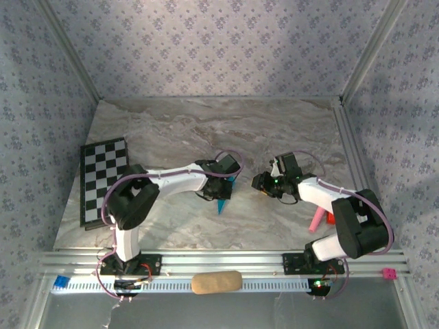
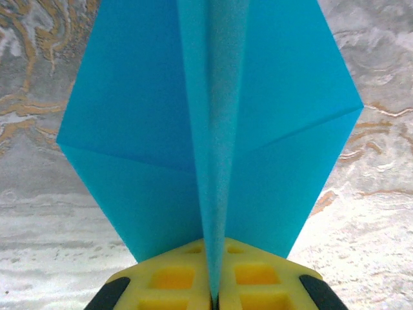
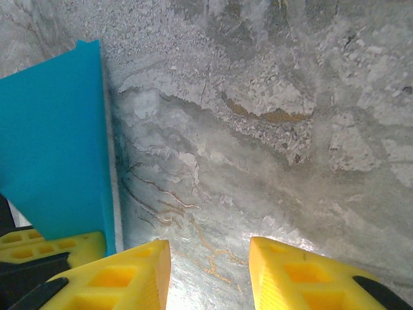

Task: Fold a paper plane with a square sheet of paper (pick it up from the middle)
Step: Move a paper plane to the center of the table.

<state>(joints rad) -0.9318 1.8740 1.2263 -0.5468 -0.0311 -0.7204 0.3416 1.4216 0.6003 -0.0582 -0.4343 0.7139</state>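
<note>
**Item:** paper plane [image 2: 213, 129], turquoise, part-folded.

**Location:** it stands straight ahead from between the fingers of the left gripper [image 2: 213, 294], which are clenched on its centre crease [image 2: 213, 194]. The wings spread to either side of those fingers, over the marble tabletop [image 3: 290, 129]. One wing edge also lies just outside the left finger of the right gripper [image 3: 210, 271], whose fingers stand apart and grasp nothing.

**Hazards:**
- The hold is on the thin crease alone, so the sheet may slip or swivel between the fingertips.
- The unsupported wings may sag and loosen the fold.
- The right fingers, so near the wing edge, could snag or crumple it if they close in askew.

**Orientation:** the long axis follows the crease, directly out from the left fingertips, and the outline narrows toward them. From above, a pointed tip [image 1: 221, 210] aims toward the arm bases; this is probably the nose, though it is too small to be sure
</note>
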